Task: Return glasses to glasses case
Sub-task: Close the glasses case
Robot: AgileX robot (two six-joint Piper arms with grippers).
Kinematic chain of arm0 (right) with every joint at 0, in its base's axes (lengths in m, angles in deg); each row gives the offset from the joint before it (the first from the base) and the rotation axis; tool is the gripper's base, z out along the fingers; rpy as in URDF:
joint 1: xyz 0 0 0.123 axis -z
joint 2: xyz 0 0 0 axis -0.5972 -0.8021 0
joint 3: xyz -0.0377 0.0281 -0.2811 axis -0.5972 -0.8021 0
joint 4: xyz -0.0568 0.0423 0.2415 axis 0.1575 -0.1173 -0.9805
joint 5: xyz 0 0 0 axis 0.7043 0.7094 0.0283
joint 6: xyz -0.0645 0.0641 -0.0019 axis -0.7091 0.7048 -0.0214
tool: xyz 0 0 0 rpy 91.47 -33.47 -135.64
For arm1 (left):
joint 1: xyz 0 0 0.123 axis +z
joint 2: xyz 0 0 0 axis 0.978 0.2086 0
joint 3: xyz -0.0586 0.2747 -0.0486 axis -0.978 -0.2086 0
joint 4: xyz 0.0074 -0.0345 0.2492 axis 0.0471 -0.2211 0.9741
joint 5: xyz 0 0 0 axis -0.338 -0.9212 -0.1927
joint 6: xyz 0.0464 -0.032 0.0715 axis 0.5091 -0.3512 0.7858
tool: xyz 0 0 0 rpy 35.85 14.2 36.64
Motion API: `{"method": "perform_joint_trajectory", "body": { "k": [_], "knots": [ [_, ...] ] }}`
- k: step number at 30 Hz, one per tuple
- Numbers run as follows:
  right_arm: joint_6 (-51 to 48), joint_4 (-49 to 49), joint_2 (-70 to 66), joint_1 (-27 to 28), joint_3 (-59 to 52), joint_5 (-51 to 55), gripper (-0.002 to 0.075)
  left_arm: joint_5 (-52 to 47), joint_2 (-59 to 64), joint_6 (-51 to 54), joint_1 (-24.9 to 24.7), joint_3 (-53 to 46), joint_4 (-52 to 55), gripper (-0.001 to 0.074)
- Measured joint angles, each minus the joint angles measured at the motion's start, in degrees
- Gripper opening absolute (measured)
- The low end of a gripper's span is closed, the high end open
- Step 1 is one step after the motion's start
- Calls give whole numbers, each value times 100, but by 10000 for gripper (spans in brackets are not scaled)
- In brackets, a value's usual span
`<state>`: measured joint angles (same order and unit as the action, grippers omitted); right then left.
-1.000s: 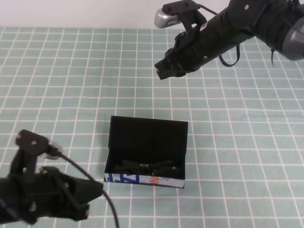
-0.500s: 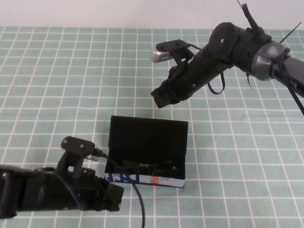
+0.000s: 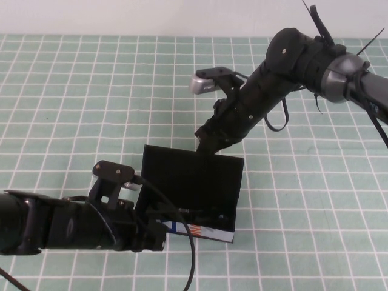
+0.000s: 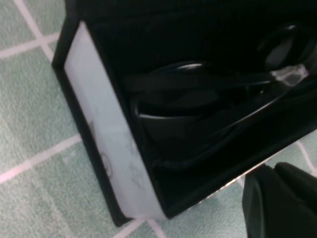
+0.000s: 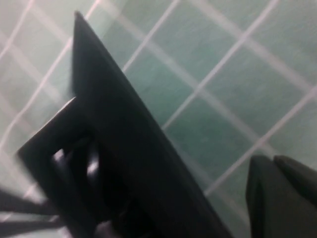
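Black glasses [image 4: 208, 106] already laid inside glasses case [image 3: 200, 230]; lid [image 3: 191, 179] not yet closed. Right gripper [image 3: 205, 142] placed at lid's rear edge, left gripper [image 3: 154, 239] at front-left corner; both grippers closed.

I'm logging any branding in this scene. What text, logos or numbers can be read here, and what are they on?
Glasses case, printed front strip: blue and orange marks on white, cut off by the left gripper at the case's front left corner; not readable.
Case's left end panel in the left wrist view: washed out, only faint marks, unreadable.
Glasses, right gripper at the lid's back edge, and mat: no text visible.
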<state>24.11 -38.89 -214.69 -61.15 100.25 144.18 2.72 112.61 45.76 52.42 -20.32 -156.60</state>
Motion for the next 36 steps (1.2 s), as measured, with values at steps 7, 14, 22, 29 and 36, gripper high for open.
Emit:
{"method": "perform_joint_trajectory", "body": {
  "k": [7,14,22,29,36],
  "knots": [
    [-388,-952,0,-13,0,494,-11,-10,38,0,0,13,0,-2],
    [-418,-937,33,-451,-371,494,-11,-10,38,14,0,17,0,-2],
    [-723,-784,140,-870,-1039,408,-11,-33,51,122,-9,27,28,-2],
    [-736,-295,416,-918,-837,476,-11,-468,-194,258,-9,27,176,-2],
    [-630,285,1731,-832,-416,278,-11,-716,-1823,251,-9,57,609,-2]
  ]
}}
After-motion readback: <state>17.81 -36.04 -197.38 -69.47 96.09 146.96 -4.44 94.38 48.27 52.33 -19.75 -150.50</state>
